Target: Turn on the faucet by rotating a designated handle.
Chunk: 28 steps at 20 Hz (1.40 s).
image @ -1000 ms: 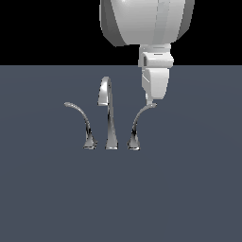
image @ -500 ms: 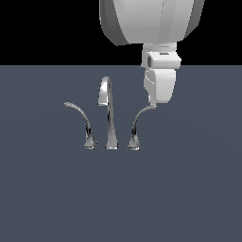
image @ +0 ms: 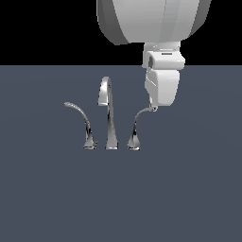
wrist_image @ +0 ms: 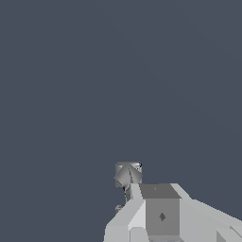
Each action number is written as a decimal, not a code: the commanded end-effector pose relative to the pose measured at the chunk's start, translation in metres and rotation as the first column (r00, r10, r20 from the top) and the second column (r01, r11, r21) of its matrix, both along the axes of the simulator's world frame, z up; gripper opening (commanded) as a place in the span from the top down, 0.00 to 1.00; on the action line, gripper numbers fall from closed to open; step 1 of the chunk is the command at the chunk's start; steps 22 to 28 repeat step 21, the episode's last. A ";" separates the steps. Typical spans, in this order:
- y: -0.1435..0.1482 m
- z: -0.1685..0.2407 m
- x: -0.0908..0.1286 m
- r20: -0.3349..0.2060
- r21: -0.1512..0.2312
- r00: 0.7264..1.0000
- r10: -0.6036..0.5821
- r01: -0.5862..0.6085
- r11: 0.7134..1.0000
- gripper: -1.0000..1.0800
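Faucet (image: pixel 109 118) sits centre frame in the exterior view on the flat grey surface (image: pixel 189 189): tall arched spout (image: pixel 108 101) in the middle, mirror lever (image: pixel 80 120) on the exterior view's left, the handle (image: pixel 138 125) on the exterior view's right, tip curving up and right. Gripper (image: pixel 153 108) hangs from upper right, its lower end right at the handle tip, apparently touching. Finger spread: can't tell, fingers not resolved. Wrist view shows a chrome piece (wrist_image: pixel 127 174) just ahead of the gripper body.

Flat, even light, no cast shadows on grey floor (image: pixel 47 198). Sharp render, no blur, jagged edges. Faucet (image: pixel 109 118) shiny w/ bright glints. Black band at top of exterior view. Wrist view dim, plain.
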<state>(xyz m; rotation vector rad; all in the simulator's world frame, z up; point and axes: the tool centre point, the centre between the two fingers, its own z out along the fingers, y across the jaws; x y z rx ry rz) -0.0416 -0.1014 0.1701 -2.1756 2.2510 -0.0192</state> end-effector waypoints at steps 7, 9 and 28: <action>0.011 0.000 -0.035 -0.016 0.001 1.000 0.001 -0.001 1.000 1.00; 0.004 0.000 -0.030 -0.012 0.000 1.000 -0.010 0.010 1.000 1.00; 0.058 0.000 -0.052 -0.016 0.001 1.000 0.000 0.000 1.000 1.00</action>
